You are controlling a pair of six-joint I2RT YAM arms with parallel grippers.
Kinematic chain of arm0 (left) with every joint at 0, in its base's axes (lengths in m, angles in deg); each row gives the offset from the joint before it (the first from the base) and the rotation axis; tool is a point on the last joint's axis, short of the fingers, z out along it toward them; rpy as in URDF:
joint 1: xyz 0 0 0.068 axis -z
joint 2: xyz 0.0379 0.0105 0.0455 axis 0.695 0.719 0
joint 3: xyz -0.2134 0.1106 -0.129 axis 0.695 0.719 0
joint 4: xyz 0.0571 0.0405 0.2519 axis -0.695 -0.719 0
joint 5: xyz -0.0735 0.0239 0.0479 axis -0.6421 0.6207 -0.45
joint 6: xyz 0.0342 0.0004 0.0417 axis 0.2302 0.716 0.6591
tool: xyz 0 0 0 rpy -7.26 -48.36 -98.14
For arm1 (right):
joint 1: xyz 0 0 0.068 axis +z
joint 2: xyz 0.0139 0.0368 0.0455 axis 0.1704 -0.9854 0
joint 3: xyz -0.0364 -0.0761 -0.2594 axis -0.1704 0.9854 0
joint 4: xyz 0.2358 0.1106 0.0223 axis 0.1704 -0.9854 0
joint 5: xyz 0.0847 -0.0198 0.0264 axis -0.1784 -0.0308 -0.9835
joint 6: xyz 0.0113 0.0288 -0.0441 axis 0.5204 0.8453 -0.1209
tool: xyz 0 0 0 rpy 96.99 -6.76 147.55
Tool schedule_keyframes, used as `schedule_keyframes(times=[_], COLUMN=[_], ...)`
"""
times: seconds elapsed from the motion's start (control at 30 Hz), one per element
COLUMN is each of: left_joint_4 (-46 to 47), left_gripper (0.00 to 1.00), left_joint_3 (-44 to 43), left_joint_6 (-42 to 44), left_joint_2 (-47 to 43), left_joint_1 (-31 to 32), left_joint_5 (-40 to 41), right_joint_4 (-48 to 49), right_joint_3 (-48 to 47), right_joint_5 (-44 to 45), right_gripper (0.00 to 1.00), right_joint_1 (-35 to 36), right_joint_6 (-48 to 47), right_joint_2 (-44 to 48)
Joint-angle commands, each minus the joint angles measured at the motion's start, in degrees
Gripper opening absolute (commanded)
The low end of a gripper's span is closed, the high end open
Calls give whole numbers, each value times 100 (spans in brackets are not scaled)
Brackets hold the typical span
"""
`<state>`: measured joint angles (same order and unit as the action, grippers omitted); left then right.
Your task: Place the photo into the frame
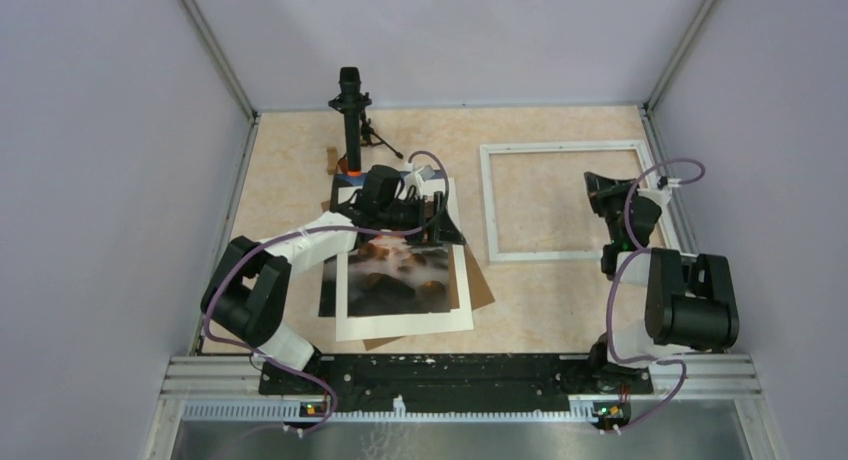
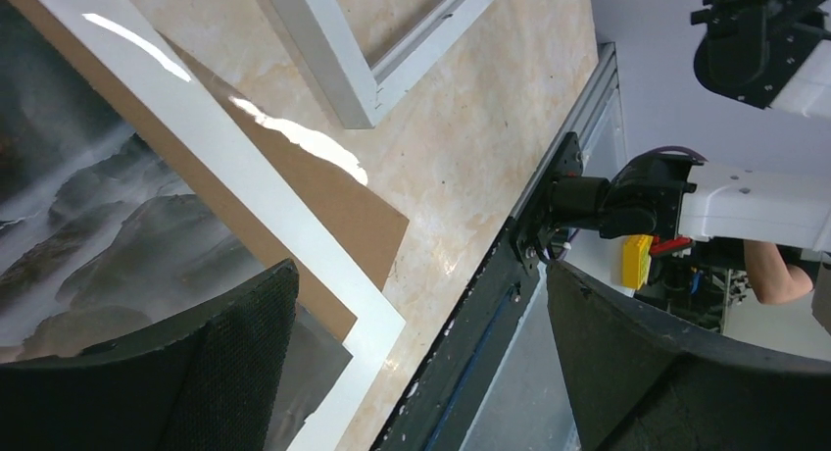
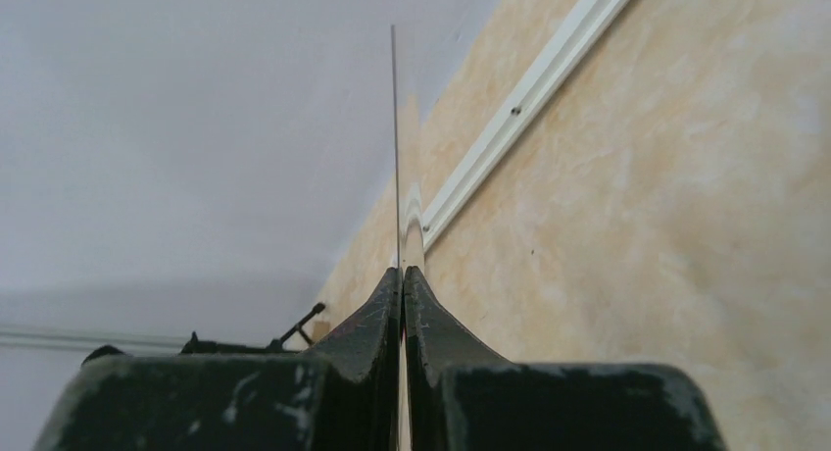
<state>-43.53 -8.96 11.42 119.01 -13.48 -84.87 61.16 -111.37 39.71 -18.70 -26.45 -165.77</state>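
The photo [image 1: 405,280] lies flat on the left half of the table [image 1: 540,310]. It is a glossy print of dark misty rocks with an orange glow at its far end and a broad white border. It rests on a plain brown cardboard sheet [image 1: 481,283], whose edge and corner stick out to the right of the print.

My left gripper [image 1: 440,220] is above the far right part of the print with its jaws spread wide and nothing between them. In the left wrist view one textured black finger [image 2: 225,363] sits over the dark picture area and the other is off past the white border. I cannot tell whether either one touches the paper.

The frame [image 1: 560,147] lies flat on the far right of the table, apart from the print. It has thin white rails and the marbled beige tabletop shows through its opening. Its near left corner [image 2: 333,69] is just beside the cardboard.

My right gripper [image 1: 598,190] is above the right side of the frame with its scuffed black jaws pressed together. In the right wrist view a hair-thin line rises from their seam, and I cannot tell what it is.

A black camera stand [image 1: 350,110] is at the far left.
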Motion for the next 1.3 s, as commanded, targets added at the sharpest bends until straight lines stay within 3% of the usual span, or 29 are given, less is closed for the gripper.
schedule_keyframes(times=[0.0,0.2,1.27], left_joint_4=[-161,-281,-121], left_gripper=[98,98,98], left_joint_3=[19,28,133], left_joint_6=[65,36,-52], left_joint_2=[-15,32,105], left_joint_1=[-107,-231,-339], left_joint_5=[287,403,300], right_joint_4=[-465,-1194,-1807], right_joint_3=[87,4,5], right_joint_5=[1019,1862,3332], right_gripper=[0,0,0], right_joint_1=[-125,-148,-131], right_joint_6=[-325,-375,-86], right_joint_2=[628,1058,1550])
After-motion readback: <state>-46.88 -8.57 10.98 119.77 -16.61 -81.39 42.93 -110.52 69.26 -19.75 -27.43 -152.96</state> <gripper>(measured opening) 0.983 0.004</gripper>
